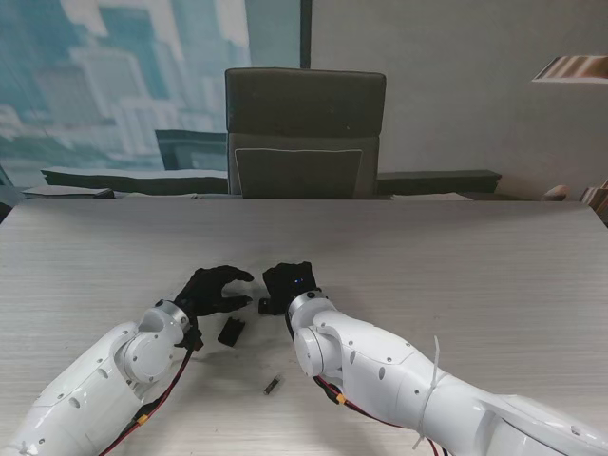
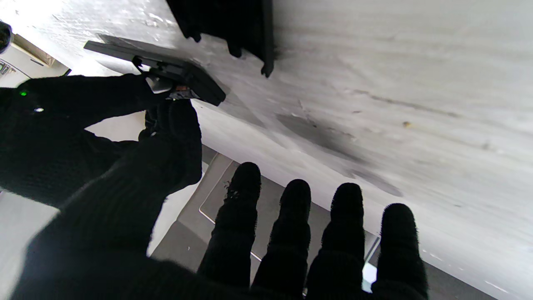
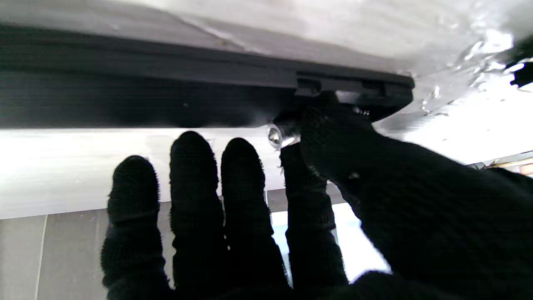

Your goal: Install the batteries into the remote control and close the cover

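- Pale wood-grain surface [image 1: 456,256] is seen beneath both arms, with a dark office chair [image 1: 304,133] drawn up at its far edge and a cityscape mural on the wall behind.
- Nearest to me, a small battery [image 1: 273,385] is seen lying loose on the surface between the two forearms.
- Just beyond it, the black battery cover [image 1: 231,331] is seen lying flat, detached, close to the left hand.
- The left hand [image 1: 214,290] is held over the surface with its fingers spread apart and nothing in them.
- The right hand [image 1: 290,283] is pressed on the end of the black remote control [image 3: 166,79], its thumb and forefinger pinched on a second battery [image 3: 277,135] at the remote's open compartment.
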